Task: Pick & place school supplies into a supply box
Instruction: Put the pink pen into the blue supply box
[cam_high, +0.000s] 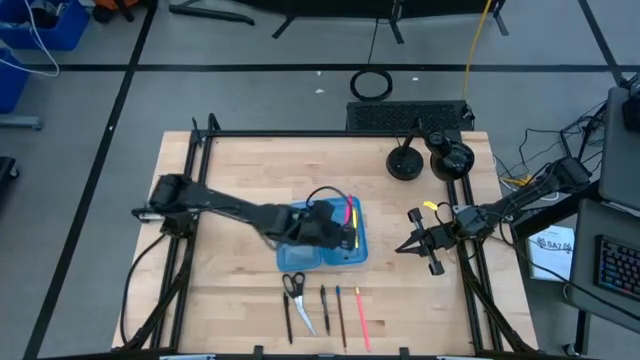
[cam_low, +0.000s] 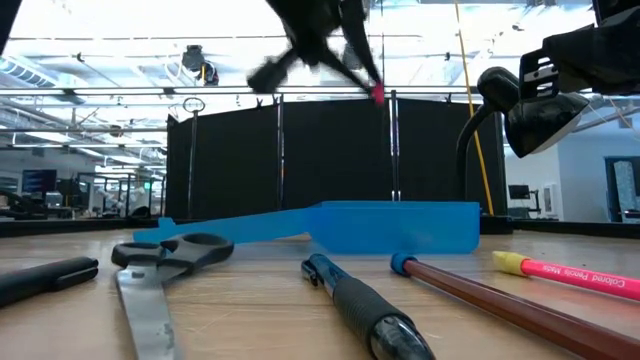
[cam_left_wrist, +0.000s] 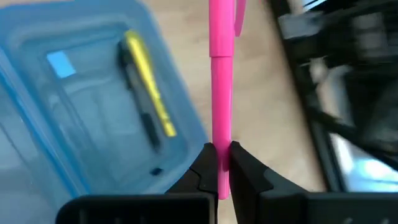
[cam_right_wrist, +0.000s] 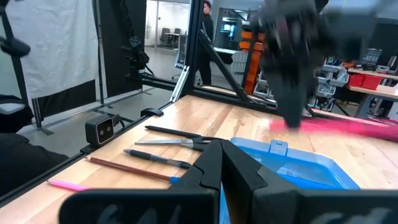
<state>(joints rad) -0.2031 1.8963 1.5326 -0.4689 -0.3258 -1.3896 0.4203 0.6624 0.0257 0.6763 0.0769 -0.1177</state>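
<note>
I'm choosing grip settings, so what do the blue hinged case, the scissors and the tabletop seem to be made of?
Translucent blue hinged pencil case: likely glossy plastic; light shows through its walls.
Black-handled scissors: silver blades look like bare metal with a dull shine; the dark handles are probably plastic.
Light tabletop: apparently wood, with visible plank lines and grain.
</note>
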